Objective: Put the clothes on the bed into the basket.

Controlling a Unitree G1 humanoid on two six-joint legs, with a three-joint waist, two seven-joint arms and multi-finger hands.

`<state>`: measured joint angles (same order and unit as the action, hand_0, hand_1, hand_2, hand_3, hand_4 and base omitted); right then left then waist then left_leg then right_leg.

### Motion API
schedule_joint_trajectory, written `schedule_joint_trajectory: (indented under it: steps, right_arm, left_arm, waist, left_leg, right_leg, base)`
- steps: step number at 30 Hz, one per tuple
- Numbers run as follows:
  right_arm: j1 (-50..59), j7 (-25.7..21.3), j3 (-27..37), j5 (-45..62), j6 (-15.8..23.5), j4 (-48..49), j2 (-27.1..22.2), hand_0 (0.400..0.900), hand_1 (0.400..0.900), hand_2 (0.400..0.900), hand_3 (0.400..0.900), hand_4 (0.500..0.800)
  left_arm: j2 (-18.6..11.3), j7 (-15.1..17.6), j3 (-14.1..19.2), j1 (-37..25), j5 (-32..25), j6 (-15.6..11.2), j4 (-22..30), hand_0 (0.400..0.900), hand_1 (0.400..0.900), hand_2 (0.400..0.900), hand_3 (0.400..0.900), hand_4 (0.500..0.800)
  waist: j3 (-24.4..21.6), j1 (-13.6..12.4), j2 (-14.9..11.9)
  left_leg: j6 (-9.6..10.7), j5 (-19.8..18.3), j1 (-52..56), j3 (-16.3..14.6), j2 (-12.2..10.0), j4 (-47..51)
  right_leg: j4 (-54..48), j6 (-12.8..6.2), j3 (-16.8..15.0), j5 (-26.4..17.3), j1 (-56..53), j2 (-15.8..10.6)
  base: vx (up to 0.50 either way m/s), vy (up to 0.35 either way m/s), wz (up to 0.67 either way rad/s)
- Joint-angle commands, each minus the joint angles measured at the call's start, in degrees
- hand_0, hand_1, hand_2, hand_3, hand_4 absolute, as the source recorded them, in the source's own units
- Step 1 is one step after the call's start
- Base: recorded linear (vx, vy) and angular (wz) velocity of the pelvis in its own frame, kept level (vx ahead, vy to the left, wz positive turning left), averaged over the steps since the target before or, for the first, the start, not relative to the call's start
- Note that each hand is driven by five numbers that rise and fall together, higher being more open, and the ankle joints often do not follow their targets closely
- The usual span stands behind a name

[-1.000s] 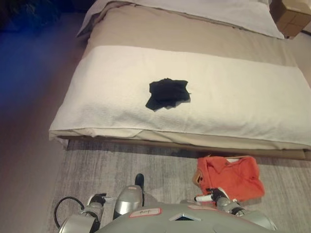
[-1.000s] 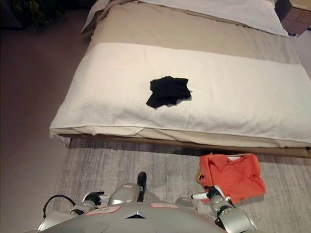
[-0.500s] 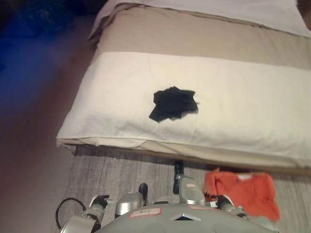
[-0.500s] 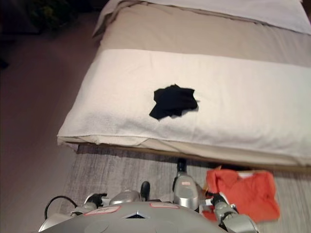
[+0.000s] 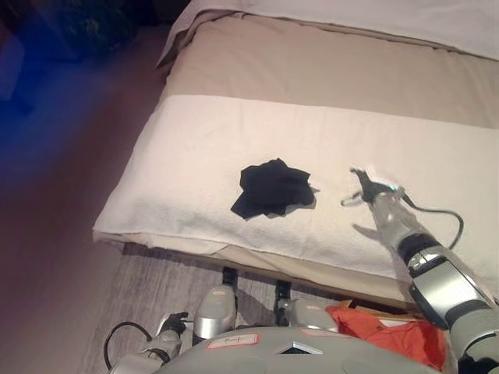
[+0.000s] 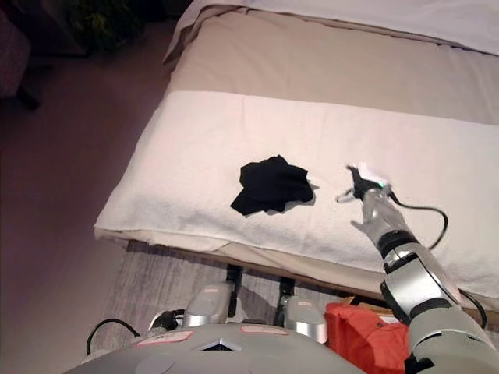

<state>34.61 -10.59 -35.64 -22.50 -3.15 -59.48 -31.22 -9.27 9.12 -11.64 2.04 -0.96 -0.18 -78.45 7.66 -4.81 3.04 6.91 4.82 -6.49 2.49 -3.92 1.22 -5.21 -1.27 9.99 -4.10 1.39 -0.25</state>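
A crumpled black garment (image 5: 273,187) lies on the cream blanket of the bed (image 5: 195,148), close to the front edge. My right hand (image 5: 366,187) is stretched out over the blanket, a hand's width to the right of the garment and apart from it, fingers relaxed and holding nothing. At the bottom right an orange garment (image 5: 390,331) lies on the floor by the bed, with a brown rim (image 5: 347,305) showing at its edge. My left hand (image 5: 170,326) hangs low at the bottom left, fingers spread open and holding nothing.
The bed fills the upper view, with a beige sheet (image 5: 327,70) behind the cream blanket and white bedding (image 5: 351,15) at the head. A grey rug (image 5: 148,280) lies in front of the bed and bare floor (image 5: 70,171) runs along its left side.
My right arm has risen from beside the orange garment and reached out over the bed, to the right of the black garment. The camera has moved closer to the bed.
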Motion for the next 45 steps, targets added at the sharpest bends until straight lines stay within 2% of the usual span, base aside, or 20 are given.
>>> schedule_joint_trajectory:
  steps: [1,5,10,16,26,36,45]
  right_arm:
    - [13.22,-2.97,-3.34,-0.7,0.02,-2.79,1.29,0.9,0.9,0.9,0.9,0.8]
    - [22.58,-3.0,-5.56,1.89,-0.24,-9.16,3.44,0.9,0.9,0.9,0.9,0.8]
    - [27.21,-3.21,-7.1,3.38,-0.27,-12.43,6.22,0.9,0.9,0.9,0.9,0.8]
    - [29.22,-3.0,-7.36,5.08,-0.23,-13.85,9.26,0.9,0.9,0.9,0.9,0.8]
    - [28.51,-1.87,-7.36,7.76,0.13,-15.42,11.12,0.9,0.9,0.9,0.9,0.8]
    - [31.35,0.59,-8.4,9.12,-0.08,-18.19,9.99,0.9,0.9,0.9,0.9,0.8]
    - [38.95,1.54,-12.09,9.64,0.06,-19.75,5.25,0.9,0.9,0.9,0.9,0.8]
  left_arm:
    - [-2.1,3.5,-2.4,-3.11,-2.61,-0.17,-2.8,0.9,0.9,0.9,0.9,0.8]
    - [-2.81,4.37,-3.09,-4.8,-4.81,-0.47,-3.01,0.9,0.9,0.9,0.9,0.8]
    - [-3.61,4.98,-3.42,-6.21,-6.53,-0.67,-3.21,0.9,0.9,0.9,0.9,0.8]
    - [-3.98,5.58,-3.9,-7.32,-8.2,-0.73,-2.94,0.9,0.9,0.9,0.9,0.8]
    - [-4.52,5.66,-4.68,-8.12,-9.67,-1.06,-1.97,0.9,0.9,0.9,0.9,0.8]
    - [-5.49,5.2,-5.28,-8.64,-10.9,-1.58,-0.33,0.9,0.9,0.9,0.9,0.8]
    - [-5.03,4.72,-6.94,-10.33,-15.5,-2.74,2.98,0.9,0.9,0.9,0.9,0.8]
  waist:
    - [2.0,-1.62,-0.88]
    - [4.04,-3.46,-1.18]
    - [6.55,-5.1,-1.83]
    - [8.89,-6.37,-2.66]
    - [12.1,-7.91,-2.59]
    - [16.16,-9.16,-2.11]
    - [22.13,-10.44,-0.88]
  left_leg:
    - [-1.48,2.69,-0.03,0.17,1.33,3.39]
    - [-1.36,3.16,-2.65,0.42,1.48,3.55]
    - [-1.18,3.89,-5.26,1.72,1.7,3.76]
    - [-1.24,4.43,-7.42,3.02,1.85,3.69]
    - [-1.11,5.4,-10.63,4.67,2.29,3.5]
    - [-1.49,5.99,-13.9,5.7,2.67,2.31]
    - [-2.25,5.28,-22.98,6.73,4.24,-4.78]
  right_leg:
    - [0.43,-5.04,-2.36,-1.88,3.66,-6.59]
    - [0.55,-5.4,-1.66,-3.16,6.81,-7.31]
    - [0.72,-5.67,-0.69,-4.06,9.12,-7.86]
    - [0.68,-5.84,0.25,-4.82,10.78,-8.14]
    - [0.62,-6.13,1.29,-5.69,12.9,-8.63]
    - [1.37,-6.12,1.24,-6.62,16.24,-8.68]
    - [7.48,-5.12,1.19,-6.12,25.12,-9.22]
  base:
    - [-0.1,0.052,0.04]
    - [-0.08,0.032,0.13]
    - [-0.05,0.013,0.19]
    - [-0.03,0.002,0.16]
    - [-0.03,0.006,0.11]
    - [-0.05,-0.003,0.0]
    - [-0.1,-0.001,0.01]
